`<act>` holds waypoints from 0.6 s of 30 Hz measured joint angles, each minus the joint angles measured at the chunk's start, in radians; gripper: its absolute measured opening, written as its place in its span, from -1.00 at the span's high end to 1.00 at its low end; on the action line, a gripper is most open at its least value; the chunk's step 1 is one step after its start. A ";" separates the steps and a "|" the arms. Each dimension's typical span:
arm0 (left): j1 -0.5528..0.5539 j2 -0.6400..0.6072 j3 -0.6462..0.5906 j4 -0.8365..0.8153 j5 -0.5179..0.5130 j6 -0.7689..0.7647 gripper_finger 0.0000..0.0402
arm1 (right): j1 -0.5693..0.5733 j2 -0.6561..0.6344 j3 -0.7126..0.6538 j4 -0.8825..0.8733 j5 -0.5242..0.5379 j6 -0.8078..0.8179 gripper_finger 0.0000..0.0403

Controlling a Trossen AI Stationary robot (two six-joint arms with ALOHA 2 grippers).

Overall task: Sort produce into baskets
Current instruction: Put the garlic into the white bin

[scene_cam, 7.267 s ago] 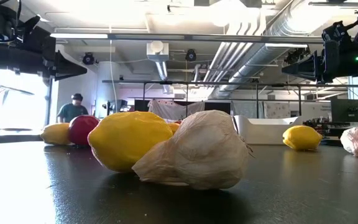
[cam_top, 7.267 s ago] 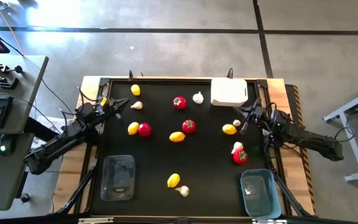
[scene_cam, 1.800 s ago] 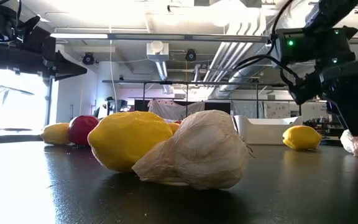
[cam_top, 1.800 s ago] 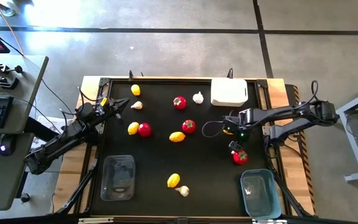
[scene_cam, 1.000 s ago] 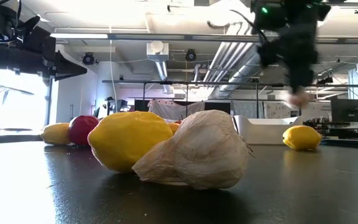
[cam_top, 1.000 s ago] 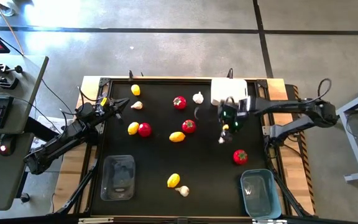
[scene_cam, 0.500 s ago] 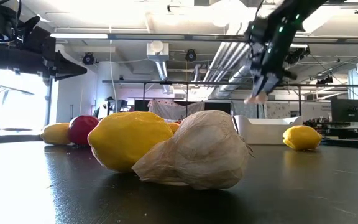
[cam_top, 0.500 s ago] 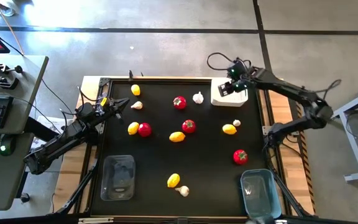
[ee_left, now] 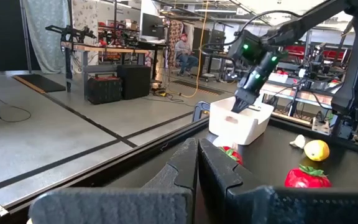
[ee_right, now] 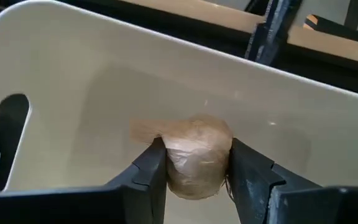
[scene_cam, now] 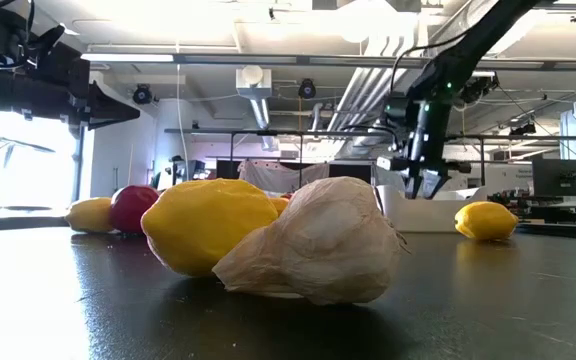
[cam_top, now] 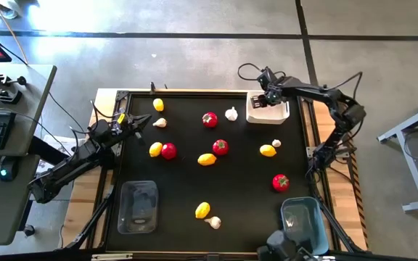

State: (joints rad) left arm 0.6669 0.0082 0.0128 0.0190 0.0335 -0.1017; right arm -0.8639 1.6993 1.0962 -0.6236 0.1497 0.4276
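1. Over the far right corner of the table, our right gripper (cam_top: 270, 96) hangs inside the white basket (cam_top: 279, 114), and its fingers (ee_right: 146, 169) are closed snugly on a garlic bulb (ee_right: 195, 157) that has not been let go yet. The right wrist view shows the bulb just above the tub's pale floor; we cannot tell whether it touches.

2. We judge this to be the first piece being delivered: the clear basket (cam_top: 138, 207) at the near left and the blue-grey basket (cam_top: 301, 223) at the near right both look empty from above.

3. Still loose on the black mat are, as far as we can count:
   - red pieces: one at the far middle (cam_top: 209, 119), one in the centre (cam_top: 220, 147), one to the left (cam_top: 169, 151), and one at the near right (cam_top: 280, 182);
   - yellow pieces: one at the far left (cam_top: 158, 105), one touching the left red piece (cam_top: 155, 149), one in the centre (cam_top: 206, 159), one to the right (cam_top: 268, 151), and one at the near middle (cam_top: 202, 210);
   - garlic bulbs: one beside the white basket (cam_top: 231, 114), one at the far left (cam_top: 160, 122), one just beside the right yellow piece (cam_top: 276, 143), and one at the near middle (cam_top: 213, 222).

4. Our left gripper (cam_top: 142, 122) waits at the far left edge of the table with its fingers pressed together on nothing.

5. Nearly all the sorting is left, by our reckoning.
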 joint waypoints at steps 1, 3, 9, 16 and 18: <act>0.000 0.000 0.000 0.000 0.000 0.000 1.00 | 0.000 0.006 0.000 0.017 0.000 0.003 0.40; 0.000 0.000 0.000 0.000 0.000 0.000 1.00 | 0.000 0.015 0.000 0.046 0.000 0.009 0.40; 0.000 0.000 0.000 0.000 0.000 0.000 1.00 | 0.007 0.029 0.000 0.070 -0.010 0.011 0.39; 0.000 0.000 0.000 0.000 0.000 0.000 1.00 | 0.010 0.029 0.000 0.067 0.008 -0.026 0.21; 0.000 0.000 0.000 0.000 0.000 0.000 1.00 | 0.016 0.029 0.000 0.066 0.041 -0.034 0.08</act>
State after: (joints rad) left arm 0.6670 0.0082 0.0128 0.0190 0.0336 -0.1018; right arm -0.8481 1.7283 1.0962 -0.5571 0.1904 0.3941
